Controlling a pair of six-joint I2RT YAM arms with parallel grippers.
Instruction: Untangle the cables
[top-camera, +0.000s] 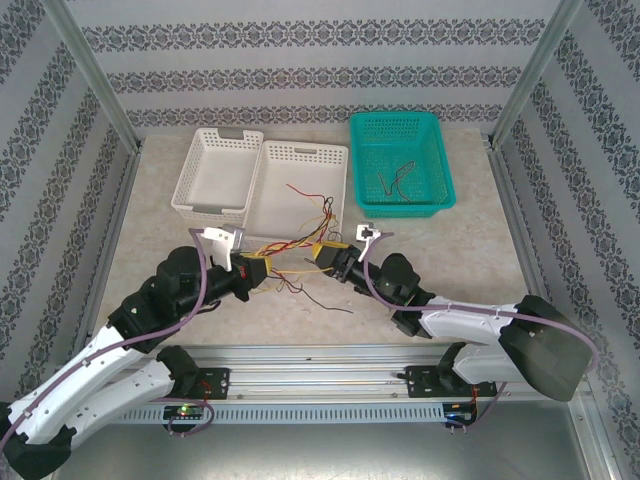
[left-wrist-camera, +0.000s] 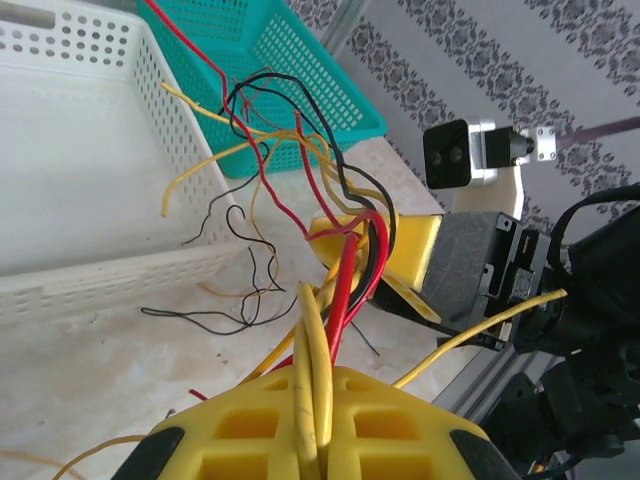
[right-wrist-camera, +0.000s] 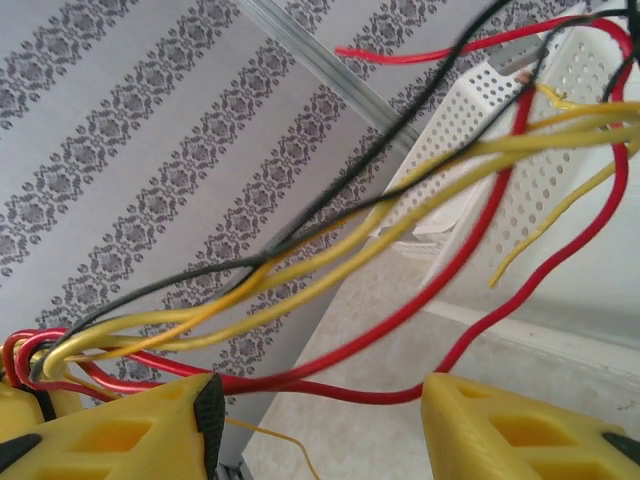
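Because the cables (left-wrist-camera: 345, 290) are light and limp, we pinch them in the left gripper (left-wrist-camera: 315, 400), right gripper (right-wrist-camera: 320, 395) agape, and should pull one strand by its end.

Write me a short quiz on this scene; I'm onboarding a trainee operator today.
1. True or false: a dark wire lies in the teal basket.
2. The tangled cables are coloured: A) yellow, red, black; B) blue, green; C) all white.
3. Fill in: the jaws of the left gripper are ___ on the cables.
Key: 1 true; 2 A; 3 shut.
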